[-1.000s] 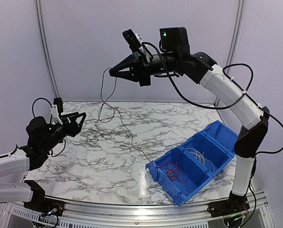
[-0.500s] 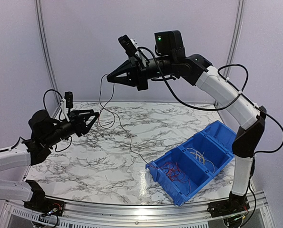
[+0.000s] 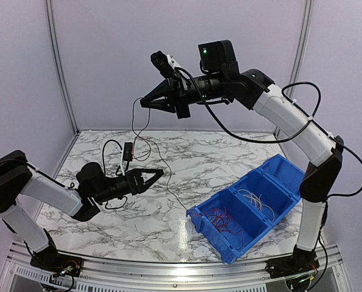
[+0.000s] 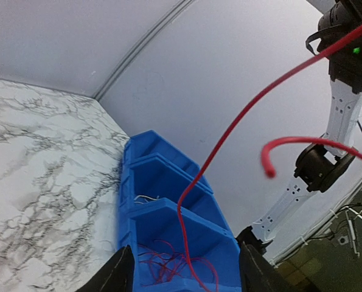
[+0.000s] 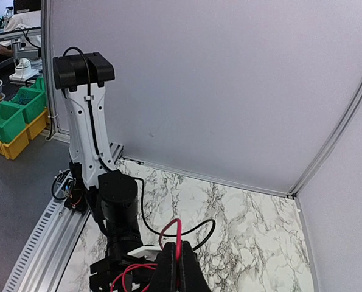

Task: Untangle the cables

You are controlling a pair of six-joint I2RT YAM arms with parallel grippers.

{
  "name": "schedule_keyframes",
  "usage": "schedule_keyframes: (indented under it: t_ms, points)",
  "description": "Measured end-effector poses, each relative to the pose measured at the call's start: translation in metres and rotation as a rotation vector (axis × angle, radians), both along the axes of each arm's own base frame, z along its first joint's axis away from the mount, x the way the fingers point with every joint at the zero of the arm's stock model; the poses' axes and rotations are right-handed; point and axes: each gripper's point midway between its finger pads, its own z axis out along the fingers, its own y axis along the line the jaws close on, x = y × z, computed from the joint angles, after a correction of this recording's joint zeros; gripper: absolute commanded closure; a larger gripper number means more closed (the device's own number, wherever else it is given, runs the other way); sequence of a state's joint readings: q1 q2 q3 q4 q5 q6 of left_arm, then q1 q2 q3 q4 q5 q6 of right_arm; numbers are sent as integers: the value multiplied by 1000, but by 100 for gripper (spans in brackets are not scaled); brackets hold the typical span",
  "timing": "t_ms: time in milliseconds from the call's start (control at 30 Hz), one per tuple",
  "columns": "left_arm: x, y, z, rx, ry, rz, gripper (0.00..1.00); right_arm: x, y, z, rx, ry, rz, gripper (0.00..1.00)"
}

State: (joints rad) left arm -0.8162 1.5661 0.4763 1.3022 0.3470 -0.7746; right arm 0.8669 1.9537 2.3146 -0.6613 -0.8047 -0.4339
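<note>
My right gripper is raised high over the back of the table and shut on a thin red cable. The right wrist view shows it pinched between the closed fingers. Thin dark and red strands hang from it to the table and trail towards the blue bin. My left gripper is open, well above the table's middle, and points at the bin. In the left wrist view the red cable runs through the gap between its fingers without being held.
The blue bin has three compartments and sits at the right front. Loose red wires lie in the near one and white wires in the middle one. A white wall with metal posts surrounds the marble table.
My left arm has swung across from its place at the left to well above the table's middle, and its gripper now points at the bin. My right gripper has barely moved.
</note>
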Motion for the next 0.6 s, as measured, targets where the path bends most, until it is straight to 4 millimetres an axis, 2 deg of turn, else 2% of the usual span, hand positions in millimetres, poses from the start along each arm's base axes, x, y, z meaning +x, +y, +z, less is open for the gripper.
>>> schedule_keyframes:
  t_ms: [167,233,267,400,467,500,600]
  points:
    - [-6,-24,-13,-101,117,-82,38,2,-2,-1,-8,-18,-20,100]
    - [-5,-34,-16,-120,148,-100,42,3,-2,-3,-13,-18,-26,100]
    - [-5,-38,-16,-131,157,-110,48,3,-3,-4,-16,-18,-27,100]
    - [-8,-53,-4,-180,162,-156,84,3,-5,-5,-21,-27,-36,100]
    - [-8,-56,2,-199,160,-166,97,3,-6,-5,-22,-33,-42,100]
    - [-7,-56,2,-203,161,-165,100,3,-7,-4,-22,-38,-45,100]
    - [-2,-49,1,-210,169,-133,100,5,-10,-1,-23,-64,-64,100]
